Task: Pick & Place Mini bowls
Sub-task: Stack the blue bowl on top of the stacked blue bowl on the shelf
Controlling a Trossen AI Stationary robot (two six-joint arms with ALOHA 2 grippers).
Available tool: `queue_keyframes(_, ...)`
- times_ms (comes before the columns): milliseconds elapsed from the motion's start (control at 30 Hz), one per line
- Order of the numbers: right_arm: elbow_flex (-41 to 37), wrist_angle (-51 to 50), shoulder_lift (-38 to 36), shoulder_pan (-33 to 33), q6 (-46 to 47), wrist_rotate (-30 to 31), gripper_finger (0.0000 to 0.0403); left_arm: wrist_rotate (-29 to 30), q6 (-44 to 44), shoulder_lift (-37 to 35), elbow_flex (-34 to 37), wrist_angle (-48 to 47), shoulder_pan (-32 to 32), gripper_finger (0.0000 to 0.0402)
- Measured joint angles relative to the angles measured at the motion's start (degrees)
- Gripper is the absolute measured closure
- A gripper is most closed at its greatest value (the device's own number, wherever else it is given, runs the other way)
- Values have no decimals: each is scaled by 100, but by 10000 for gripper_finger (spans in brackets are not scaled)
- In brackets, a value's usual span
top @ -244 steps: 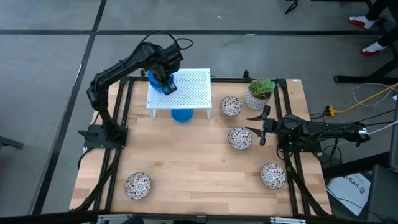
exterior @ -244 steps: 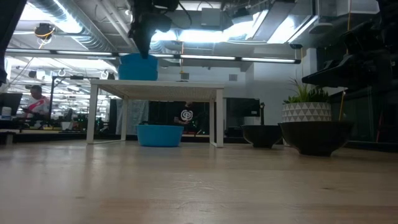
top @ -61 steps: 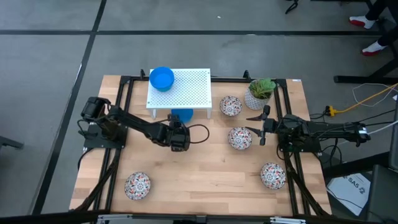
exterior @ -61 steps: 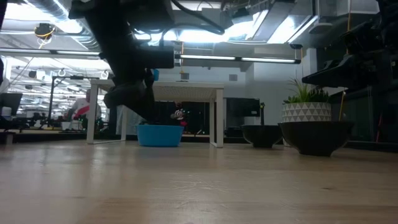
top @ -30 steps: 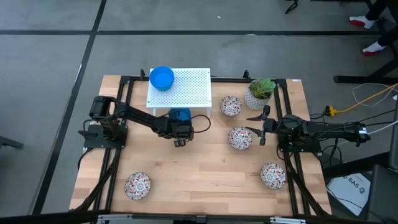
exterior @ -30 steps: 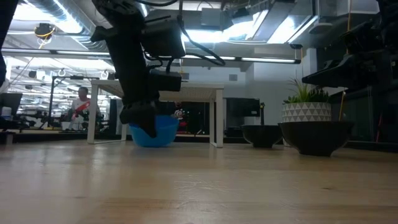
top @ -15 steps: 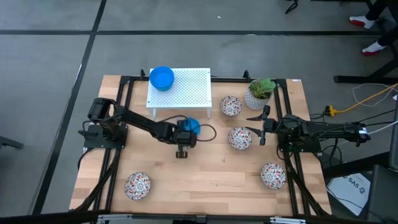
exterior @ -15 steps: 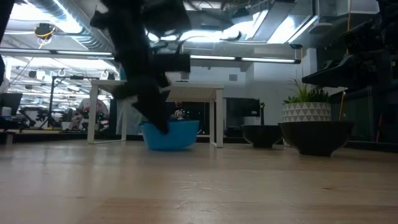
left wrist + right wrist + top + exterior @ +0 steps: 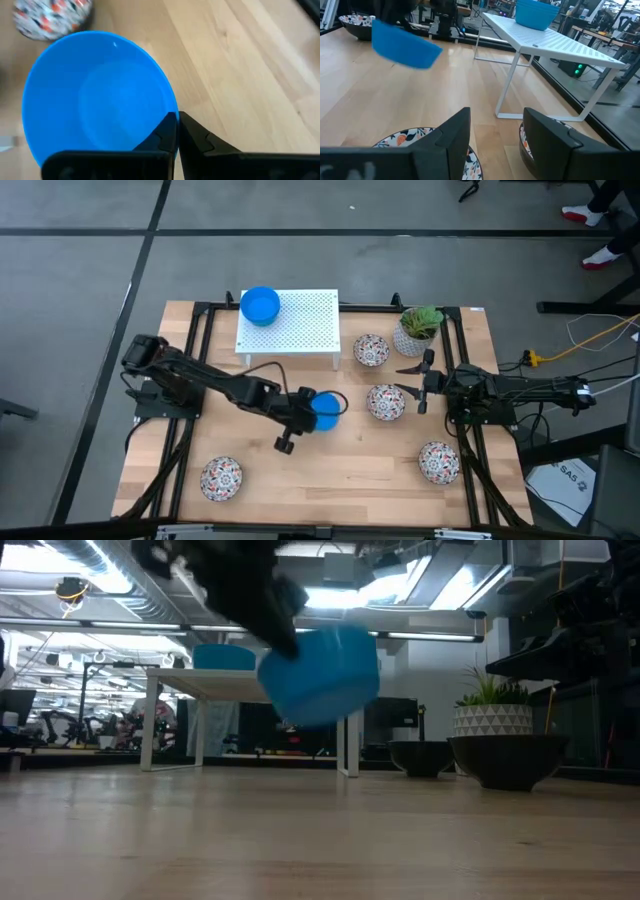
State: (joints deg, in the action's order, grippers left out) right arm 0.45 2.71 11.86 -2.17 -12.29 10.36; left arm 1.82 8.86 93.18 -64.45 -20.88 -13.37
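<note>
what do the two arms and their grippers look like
Both arms are dark, near-black and jointed, each mounted on a black base at a table edge. A thin black cable loops beside the left gripper. The right gripper ends in two slim dark fingers; up close its fingers are broad, matte black blocks with rounded edges.

A robotics lab or open workshop hall is showing here. Two dark arms are sitting clamped to a black metal frame (image 9: pixel 200 340) around a wooden table (image 9: pixel 330 460) on a grey concrete floor (image 9: pixel 80 260) marked with dark lines. Beyond the table, exposed ducts (image 9: pixel 90 570) and strip lights (image 9: pixel 430 636) are running under the ceiling, over rows of workbenches (image 9: pixel 60 745). Loose cables (image 9: pixel 600 330) are trailing over the floor.
</note>
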Motion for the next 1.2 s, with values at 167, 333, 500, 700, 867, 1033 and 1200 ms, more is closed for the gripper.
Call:
queue_keyframes(167,0,-3,1,0,0,-50,221,414,-2,-639,0,-40,-4,398)
queue_keyframes(333,0,-1,0,0,0,-49,221,824,172,-1245,1,-40,40,398)
queue_keyframes(500,0,-3,0,0,0,-51,221,1213,383,-1747,0,69,37,398)
queue_keyframes(700,0,-4,0,0,-1,-89,221,1796,583,-2140,0,188,39,398)
queue_keyframes(867,0,-5,0,0,0,-92,221,2989,653,-2324,0,187,39,398)
queue_keyframes(1033,0,-6,0,0,0,-92,221,4357,792,-2345,0,189,39,398)
queue_keyframes(1200,0,-8,1,0,0,-92,221,5273,1149,-2347,0,433,39,398)
